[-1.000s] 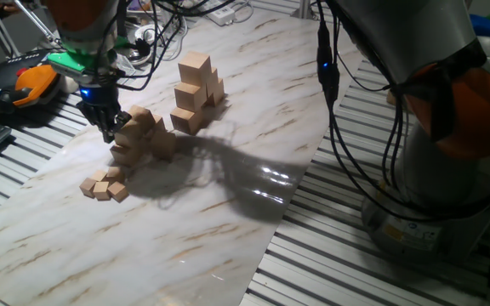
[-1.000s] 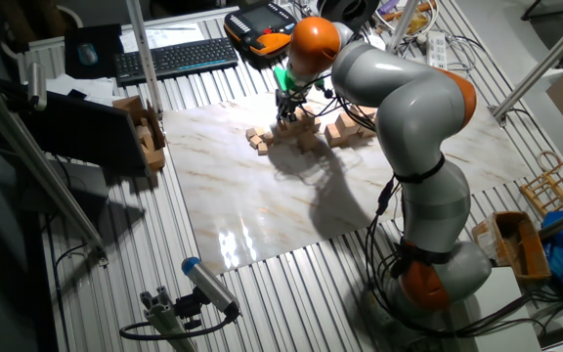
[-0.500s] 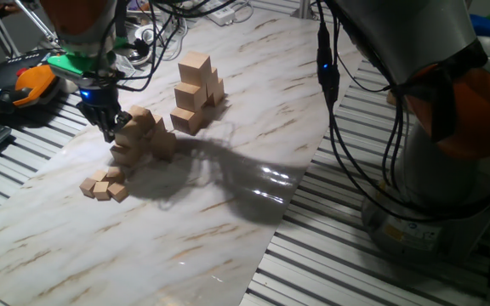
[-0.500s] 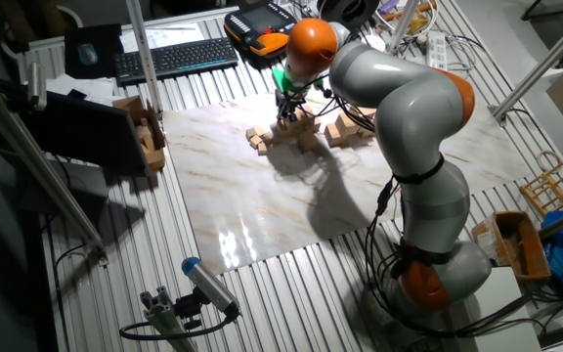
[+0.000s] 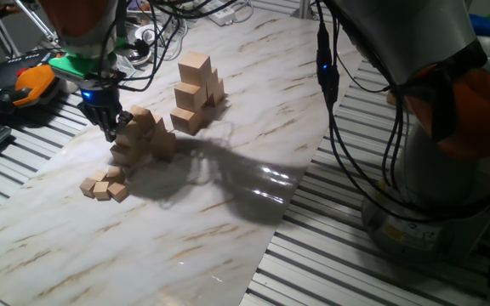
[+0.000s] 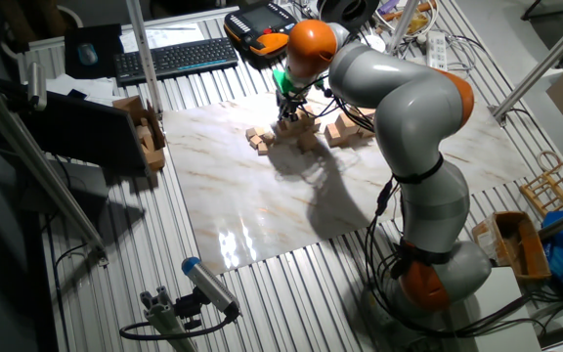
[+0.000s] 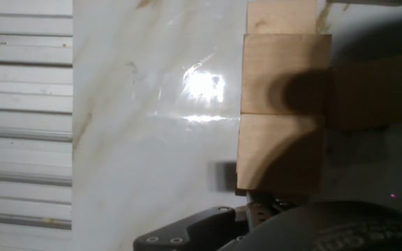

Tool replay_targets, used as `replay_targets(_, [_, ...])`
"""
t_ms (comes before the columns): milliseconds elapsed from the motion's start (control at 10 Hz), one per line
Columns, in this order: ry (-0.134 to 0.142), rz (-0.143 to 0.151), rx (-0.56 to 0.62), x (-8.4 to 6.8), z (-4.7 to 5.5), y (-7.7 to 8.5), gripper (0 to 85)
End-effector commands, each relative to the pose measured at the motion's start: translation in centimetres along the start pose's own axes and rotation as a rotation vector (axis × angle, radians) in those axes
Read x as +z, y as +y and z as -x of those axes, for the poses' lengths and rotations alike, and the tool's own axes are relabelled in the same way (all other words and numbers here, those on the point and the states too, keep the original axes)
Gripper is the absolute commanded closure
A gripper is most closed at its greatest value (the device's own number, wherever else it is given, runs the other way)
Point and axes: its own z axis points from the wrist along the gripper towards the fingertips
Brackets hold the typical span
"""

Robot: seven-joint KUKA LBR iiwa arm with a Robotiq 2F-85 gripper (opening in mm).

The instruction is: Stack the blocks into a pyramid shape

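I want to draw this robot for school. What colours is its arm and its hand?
The arm is chunky, rounded and silver-grey, with bright orange joints. Black cables hang along it. The hand is small and black, under a plain green mount.

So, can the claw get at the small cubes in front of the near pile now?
Probably yes: the claw hovers beside the near pile, and the small cubes lie uncovered on the marble board.

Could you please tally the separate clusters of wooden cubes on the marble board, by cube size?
Large-block clusters: 2, the tall stack and the low pile
Small-cube clusters: 1, the small cubes
Total: 3
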Motion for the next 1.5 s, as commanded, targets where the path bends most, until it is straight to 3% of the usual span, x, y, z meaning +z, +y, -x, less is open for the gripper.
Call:
replay_targets(0, [-0.012,-0.001,-0.006,0.0,0.0,0.0,85.0])
replay_targets(800, [-0.092,-0.003,0.044,-0.1,-0.3,-0.1,85.0])
replay_targets(1200, [-0.145,0.015,0.117,0.8,-0.9,-0.6,85.0])
replay_targets(1400, [-0.168,0.027,0.117,1.2,-0.7,-0.5,85.0])
